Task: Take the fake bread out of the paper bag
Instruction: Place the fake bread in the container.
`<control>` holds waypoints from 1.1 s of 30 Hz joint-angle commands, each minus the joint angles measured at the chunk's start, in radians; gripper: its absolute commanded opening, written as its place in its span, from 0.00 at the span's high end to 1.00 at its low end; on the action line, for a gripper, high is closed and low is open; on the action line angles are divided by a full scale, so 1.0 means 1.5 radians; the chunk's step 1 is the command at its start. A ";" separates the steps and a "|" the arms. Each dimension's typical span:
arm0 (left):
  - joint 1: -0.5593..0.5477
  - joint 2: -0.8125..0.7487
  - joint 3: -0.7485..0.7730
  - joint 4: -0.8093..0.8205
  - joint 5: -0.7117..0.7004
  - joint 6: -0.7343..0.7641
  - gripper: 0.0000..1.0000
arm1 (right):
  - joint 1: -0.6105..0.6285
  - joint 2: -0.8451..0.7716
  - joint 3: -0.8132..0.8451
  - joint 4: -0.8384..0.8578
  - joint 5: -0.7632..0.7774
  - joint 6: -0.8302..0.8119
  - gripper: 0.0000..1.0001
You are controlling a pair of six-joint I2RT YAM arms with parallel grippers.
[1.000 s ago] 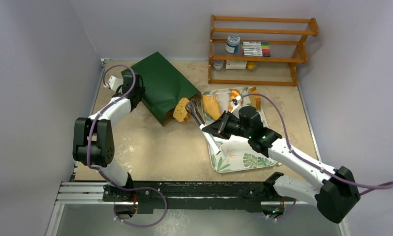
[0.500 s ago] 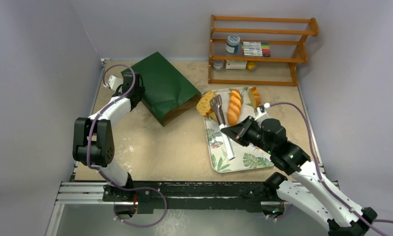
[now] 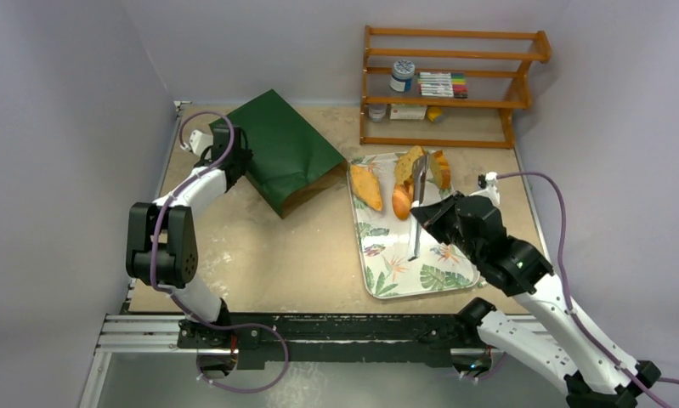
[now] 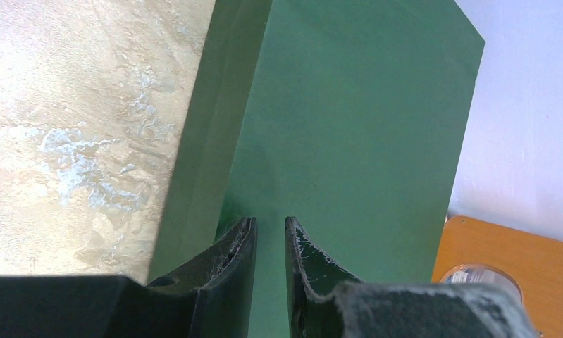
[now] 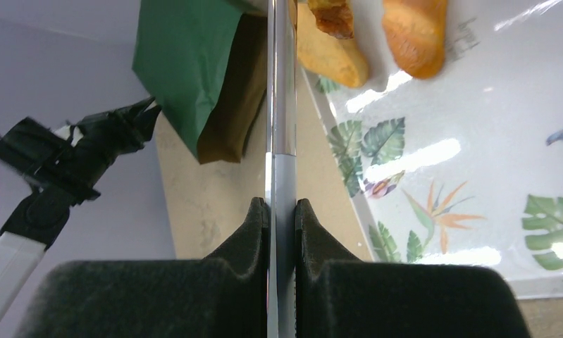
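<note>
The dark green paper bag (image 3: 289, 153) lies on its side at the back left, its brown mouth facing the tray. My left gripper (image 3: 234, 157) rests part open at the bag's closed far end; in the left wrist view its jaws (image 4: 270, 225) stand narrow on the green paper (image 4: 349, 127). My right gripper (image 3: 422, 217) is shut on metal tongs (image 3: 417, 200), seen edge-on in the right wrist view (image 5: 282, 204). The tongs' tip pinches a brown bread slice (image 3: 408, 161) over the tray's far end. Beside it lie an oval loaf (image 3: 366, 187), an orange loaf (image 3: 401, 201) and another piece (image 3: 441, 168).
The leaf-patterned tray (image 3: 404, 272) sits right of centre. A wooden shelf (image 3: 450, 85) with a jar and markers stands against the back wall. Grey walls close in on the left and right.
My right arm has carried the tongs and the bread slice from the bag's mouth rightwards to the tray's far end. The left arm and the bag have stayed put.
</note>
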 commanded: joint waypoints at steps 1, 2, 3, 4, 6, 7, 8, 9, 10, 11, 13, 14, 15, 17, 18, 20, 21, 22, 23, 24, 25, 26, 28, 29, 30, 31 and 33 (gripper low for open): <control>0.000 0.005 0.015 0.033 0.012 0.008 0.79 | 0.002 0.047 0.074 -0.047 0.116 -0.035 1.00; 0.000 0.006 0.013 0.036 0.013 0.007 0.79 | 0.002 0.058 0.098 -0.060 0.131 -0.039 1.00; 0.000 0.006 0.010 0.039 0.014 0.006 0.79 | 0.001 0.066 0.106 -0.072 0.143 -0.041 1.00; 0.000 0.006 0.009 0.040 0.015 0.006 0.79 | 0.001 0.073 0.113 -0.080 0.152 -0.047 1.00; 0.000 0.007 0.004 0.046 0.018 0.004 0.79 | 0.002 0.089 0.120 -0.095 0.167 -0.053 1.00; -0.001 0.007 0.003 0.048 0.020 0.002 0.79 | 0.002 0.096 0.123 -0.104 0.174 -0.054 1.00; 0.000 0.007 0.000 0.050 0.021 0.001 0.79 | 0.001 0.104 0.125 -0.111 0.180 -0.055 1.00; 0.000 0.007 -0.004 0.054 0.022 0.000 0.79 | 0.001 0.110 0.124 -0.122 0.182 -0.053 1.00; 0.000 0.008 -0.006 0.057 0.022 -0.002 0.79 | 0.002 0.116 0.121 -0.129 0.173 -0.052 1.00; 0.000 0.009 -0.008 0.059 0.024 -0.004 0.79 | 0.001 0.121 0.117 -0.130 0.162 -0.058 1.00; 0.000 0.010 -0.012 0.063 0.026 -0.006 0.79 | 0.001 0.131 0.113 -0.127 0.160 -0.070 1.00; 0.000 0.010 -0.014 0.066 0.026 -0.008 0.79 | 0.001 0.138 0.113 -0.125 0.159 -0.075 1.00; -0.001 0.010 -0.015 0.069 0.027 -0.009 0.79 | 0.001 0.145 0.112 -0.123 0.158 -0.081 1.00; 0.000 0.012 -0.019 0.073 0.030 -0.013 0.79 | 0.001 0.158 0.113 -0.123 0.166 -0.087 1.00; 0.000 0.012 -0.021 0.075 0.031 -0.014 0.79 | 0.002 0.164 0.114 -0.123 0.174 -0.090 1.00; 0.000 0.011 -0.026 0.080 0.032 -0.017 0.79 | 0.002 0.170 0.113 -0.122 0.183 -0.094 1.00; 0.000 0.010 -0.029 0.082 0.032 -0.017 0.79 | 0.001 0.173 0.113 -0.120 0.183 -0.097 1.00; -0.001 0.010 -0.030 0.083 0.032 -0.017 0.79 | 0.002 0.176 0.113 -0.118 0.181 -0.102 1.00; 0.000 0.010 -0.032 0.085 0.032 -0.018 0.79 | 0.001 0.182 0.115 -0.117 0.183 -0.106 1.00; 0.000 0.009 -0.034 0.086 0.032 -0.019 0.79 | 0.001 0.190 0.118 -0.119 0.185 -0.109 1.00; 0.000 0.009 -0.036 0.089 0.033 -0.019 0.79 | 0.001 0.197 0.121 -0.122 0.188 -0.111 1.00; 0.000 0.009 -0.038 0.090 0.033 -0.020 0.80 | 0.001 0.203 0.124 -0.127 0.189 -0.116 1.00; 0.000 0.010 -0.040 0.094 0.034 -0.023 0.80 | 0.001 0.213 0.129 -0.125 0.193 -0.126 1.00; 0.000 0.010 -0.042 0.096 0.034 -0.025 0.80 | 0.001 0.218 0.129 -0.118 0.193 -0.134 1.00; 0.000 0.010 -0.042 0.097 0.035 -0.026 0.80 | 0.001 0.222 0.130 -0.110 0.195 -0.139 1.00; -0.001 0.010 -0.044 0.099 0.034 -0.026 0.80 | 0.001 0.229 0.132 -0.107 0.198 -0.144 1.00; 0.000 0.012 -0.044 0.101 0.035 -0.027 0.80 | 0.002 0.243 0.139 -0.105 0.205 -0.152 1.00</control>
